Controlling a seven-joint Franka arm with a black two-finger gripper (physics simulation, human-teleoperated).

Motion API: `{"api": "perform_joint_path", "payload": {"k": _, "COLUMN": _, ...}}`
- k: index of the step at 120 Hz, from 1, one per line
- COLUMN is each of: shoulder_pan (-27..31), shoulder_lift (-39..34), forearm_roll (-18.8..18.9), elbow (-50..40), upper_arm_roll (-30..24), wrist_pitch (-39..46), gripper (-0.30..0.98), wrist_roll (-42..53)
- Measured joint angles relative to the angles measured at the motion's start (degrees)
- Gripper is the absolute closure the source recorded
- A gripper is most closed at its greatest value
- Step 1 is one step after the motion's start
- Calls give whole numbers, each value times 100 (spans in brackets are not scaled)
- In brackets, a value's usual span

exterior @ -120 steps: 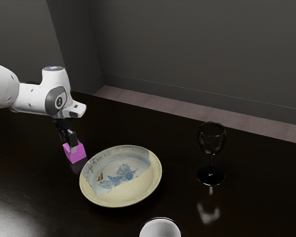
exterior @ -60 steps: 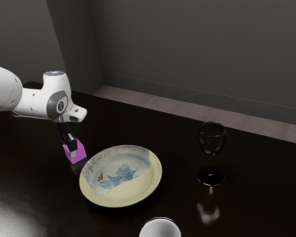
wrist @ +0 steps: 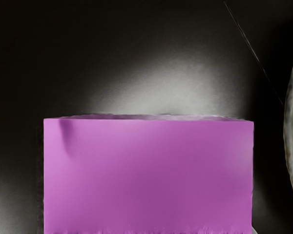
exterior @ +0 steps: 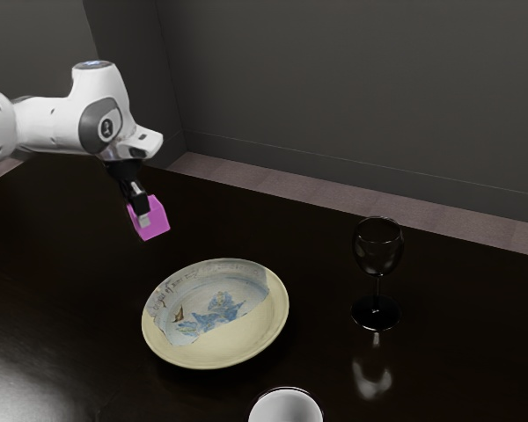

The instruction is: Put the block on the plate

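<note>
At the exterior view's near edge sits a white round dish (exterior: pixel 286 409), in its same spot. Beyond it the plate (exterior: pixel 242 338) and the wine glass (exterior: pixel 377 251) haven't moved. Farther back, the block (exterior: pixel 157 221) is now up off the table (exterior: pixel 317 264), no longer resting on it; the gripper (exterior: pixel 146 216) has risen with it, fingers clamped around it. The block isn't over the plate.

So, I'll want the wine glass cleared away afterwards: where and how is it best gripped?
I'd take the wine glass by its stem, coming in level from the exterior view's left, just above the foot. It stands upright, and the stem is slim and straight between the wider bowl and foot.
</note>
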Motion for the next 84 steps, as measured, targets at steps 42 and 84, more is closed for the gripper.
{"api": "perform_joint_path", "payload": {"k": 42, "shoulder_pan": -307, "shoulder_lift": -1228, "forearm_roll": -11, "elbow": -700, "upper_arm_roll": -901, "wrist_pitch": -838, "gripper": 39, "wrist_roll": -444}}
{"api": "perform_joint_path", "payload": {"k": 84, "shoulder_pan": -1054, "shoulder_lift": -929, "forearm_roll": 135, "elbow": -1197, "upper_arm_roll": -925, "wrist_pitch": -781, "gripper": 42, "wrist_roll": -779}}
